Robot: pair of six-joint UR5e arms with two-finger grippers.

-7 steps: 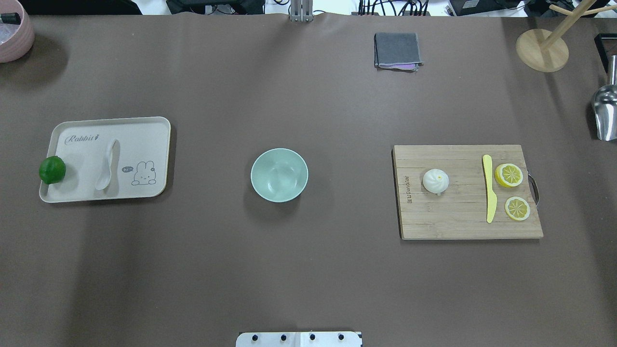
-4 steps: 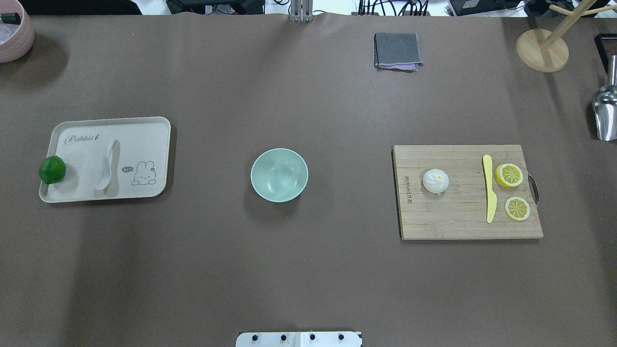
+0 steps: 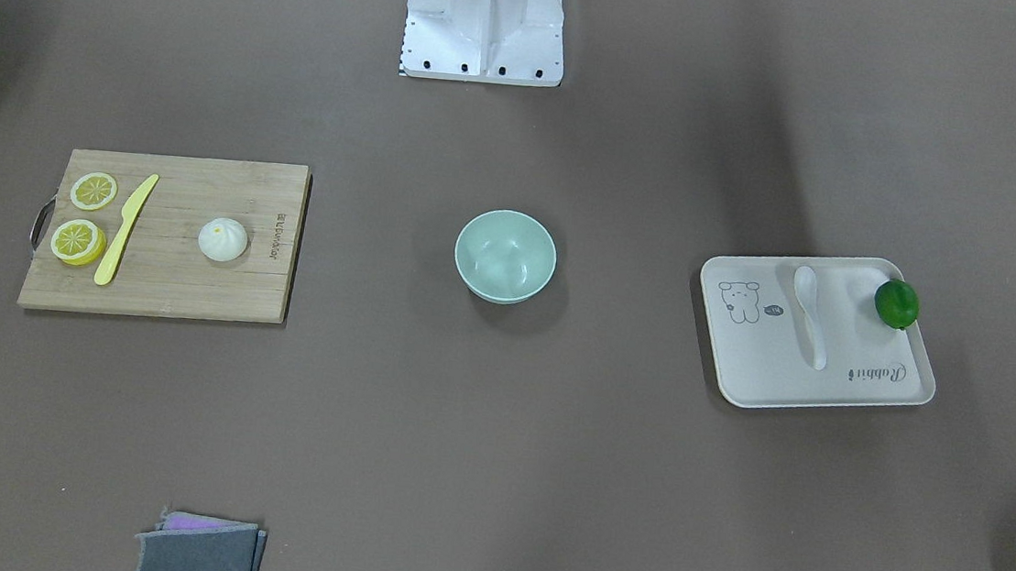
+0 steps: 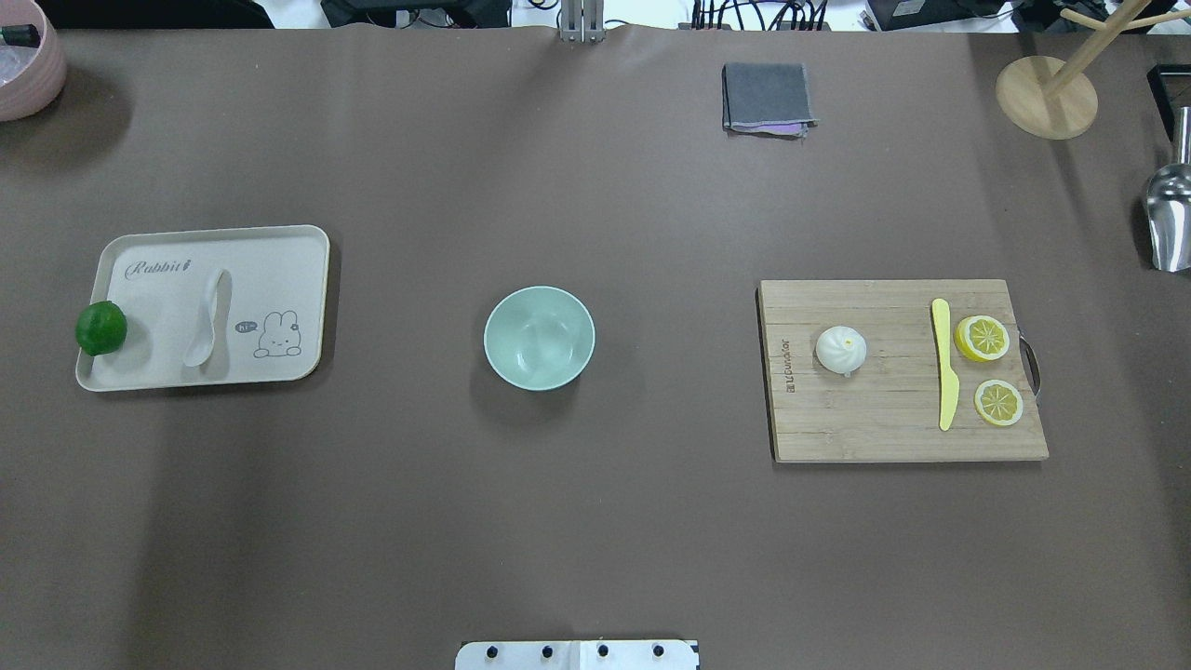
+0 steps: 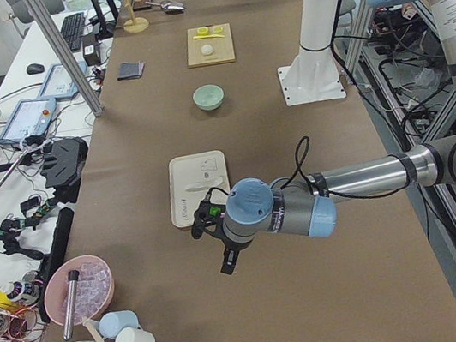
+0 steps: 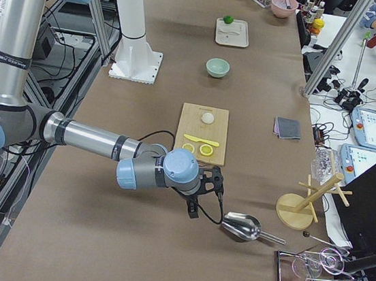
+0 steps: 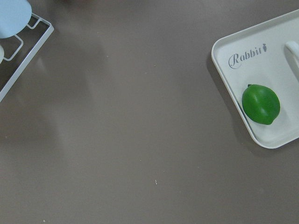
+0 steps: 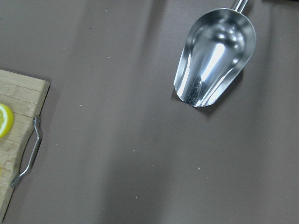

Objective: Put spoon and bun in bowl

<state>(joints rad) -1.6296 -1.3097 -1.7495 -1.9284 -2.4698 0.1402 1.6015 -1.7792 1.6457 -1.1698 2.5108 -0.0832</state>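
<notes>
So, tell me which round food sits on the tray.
The green lime, at the tray's edge; the bun and lemon slices lie on the wooden board.

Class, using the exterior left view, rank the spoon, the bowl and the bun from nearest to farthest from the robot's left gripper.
1. Spoon: on the tray, just beyond the left gripper.
2. Bowl: mid-table, past the tray.
3. Bun: on the cutting board, toward the table's far end.
</notes>
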